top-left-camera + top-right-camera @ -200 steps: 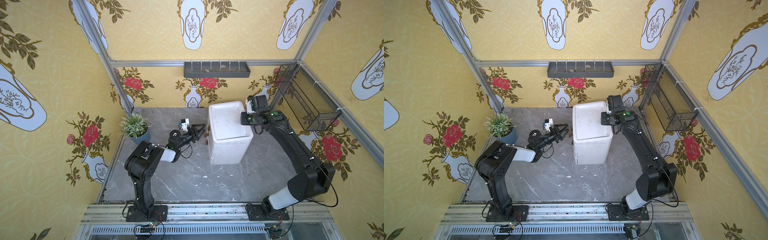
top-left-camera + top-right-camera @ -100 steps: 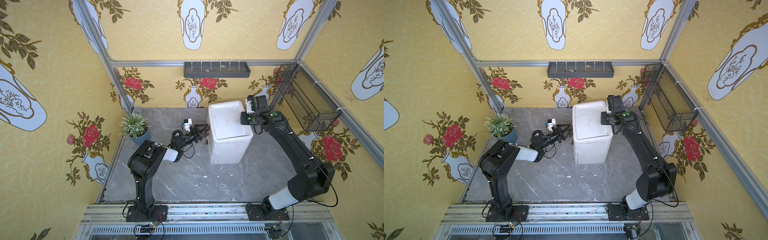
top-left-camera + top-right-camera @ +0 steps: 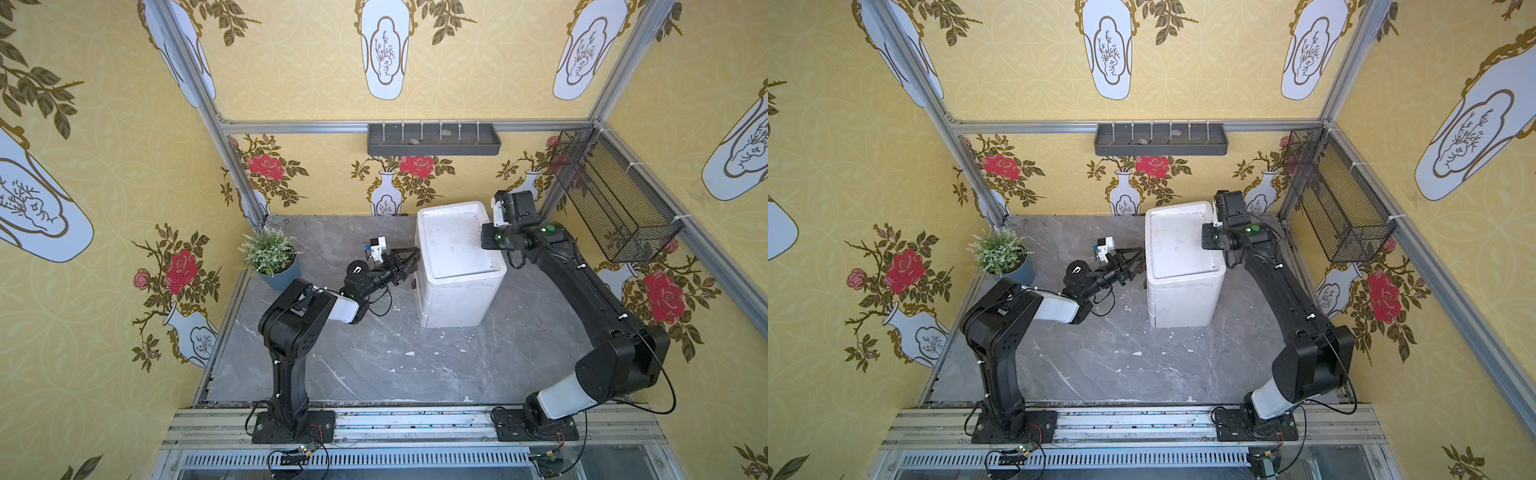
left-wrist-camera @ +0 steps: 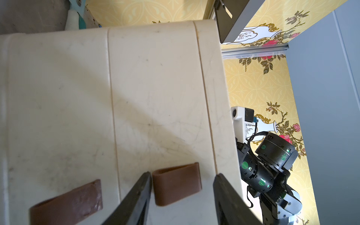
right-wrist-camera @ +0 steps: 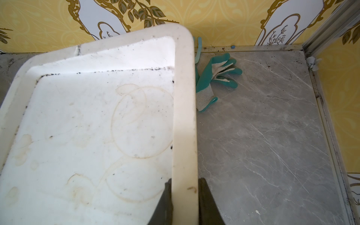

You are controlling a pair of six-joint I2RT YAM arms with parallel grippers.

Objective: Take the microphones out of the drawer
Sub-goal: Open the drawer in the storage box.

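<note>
Straddling handle (image 4: 176, 185): left end effector (image 4: 182, 174) | right end effector (image 5: 185, 180) clamps cabinet rim (image 5: 185, 116)

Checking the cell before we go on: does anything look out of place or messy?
A teal work glove lies on the table beside the drawer cabinet, near the wall; the cabinet's top shows ring stains and dark specks.

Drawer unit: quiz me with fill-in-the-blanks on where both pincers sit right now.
The open left pincer straddles a ___ drawer handle.
The right pincer is shut on the top ___ of the white drawer unit.
The drawer fronts in the left wrist view are all ___.
Missing words: brown; rim; closed.
</note>
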